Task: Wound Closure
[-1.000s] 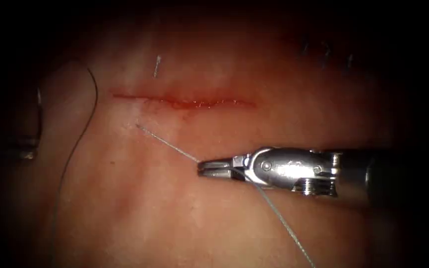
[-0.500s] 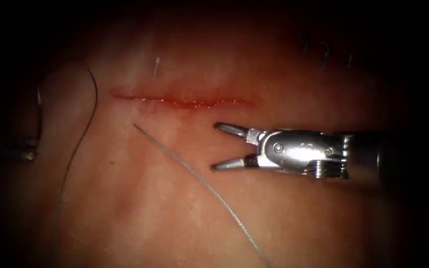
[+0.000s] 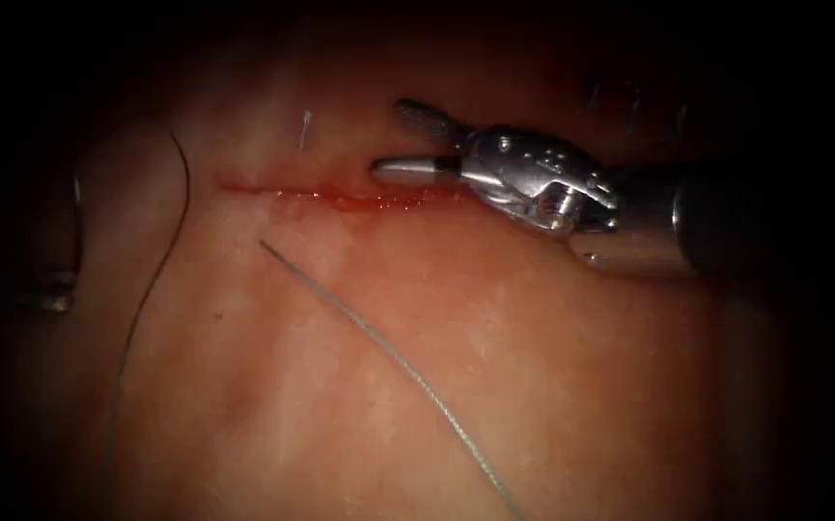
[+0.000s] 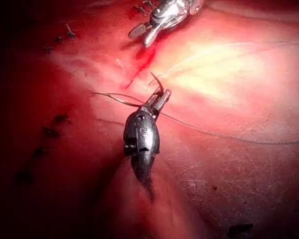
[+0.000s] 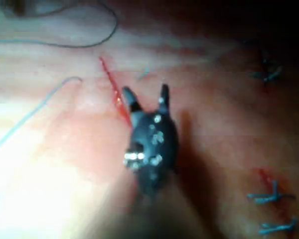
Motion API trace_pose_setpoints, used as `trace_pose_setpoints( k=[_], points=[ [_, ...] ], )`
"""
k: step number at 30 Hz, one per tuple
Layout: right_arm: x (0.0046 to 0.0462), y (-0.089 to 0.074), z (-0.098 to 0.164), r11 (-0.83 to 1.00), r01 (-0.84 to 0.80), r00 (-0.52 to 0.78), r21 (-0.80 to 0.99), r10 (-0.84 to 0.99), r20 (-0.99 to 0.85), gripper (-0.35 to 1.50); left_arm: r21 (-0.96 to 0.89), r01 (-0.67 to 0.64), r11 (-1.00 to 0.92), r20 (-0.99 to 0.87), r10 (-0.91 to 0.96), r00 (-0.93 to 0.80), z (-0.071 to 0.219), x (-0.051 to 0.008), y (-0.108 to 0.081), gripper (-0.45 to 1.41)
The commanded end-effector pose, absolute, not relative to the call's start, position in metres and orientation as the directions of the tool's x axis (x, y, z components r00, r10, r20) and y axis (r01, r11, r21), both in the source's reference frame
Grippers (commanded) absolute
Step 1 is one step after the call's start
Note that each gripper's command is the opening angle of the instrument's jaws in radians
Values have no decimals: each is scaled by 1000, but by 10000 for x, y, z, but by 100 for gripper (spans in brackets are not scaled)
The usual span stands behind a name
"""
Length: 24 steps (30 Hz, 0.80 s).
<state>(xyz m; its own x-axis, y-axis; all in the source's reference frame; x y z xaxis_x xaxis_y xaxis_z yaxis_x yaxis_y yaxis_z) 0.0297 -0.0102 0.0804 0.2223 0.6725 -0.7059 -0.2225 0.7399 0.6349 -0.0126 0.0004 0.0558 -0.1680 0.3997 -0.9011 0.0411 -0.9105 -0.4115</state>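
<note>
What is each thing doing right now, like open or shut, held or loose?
Right tool: fingers open, holding nothing, over the cut.
Left tool: fingers shut on the needle.
Needle: held, seemingly out of the tissue; where along its curve, unclear.
Thread: loose, lying slack on the tissue.
Cut: open, wet with red fluid.

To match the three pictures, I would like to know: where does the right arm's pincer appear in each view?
Endoscope view: the right pincer, open and empty, just above the cut's right half.
Left wrist view: the right pincer beyond the cut's far end; nearer, the left pincer seems to hold the needle by one end.
Right wrist view: the right pincer, open, at the cut.
Shared landmark: the cut.
</note>
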Motion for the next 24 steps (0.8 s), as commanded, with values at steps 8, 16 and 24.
trace_pose_setpoints(
  k=[8, 16, 24],
  points=[
    [350, -89, 859, 608, -221, 181, 763, 794, -580, 84, -410, 42, -911, -902, 398, -167, 565, -129, 5, -45],
    [360, -94, 872, 583, -195, 186, 789, 812, -554, 83, -410, 45, -911, -902, 398, -166, 565, -129, 4, -45],
    [373, -98, 861, 578, -166, 192, 799, 814, -549, 71, -409, 45, -911, -903, 397, -166, 566, -129, 4, -45]
  ],
)
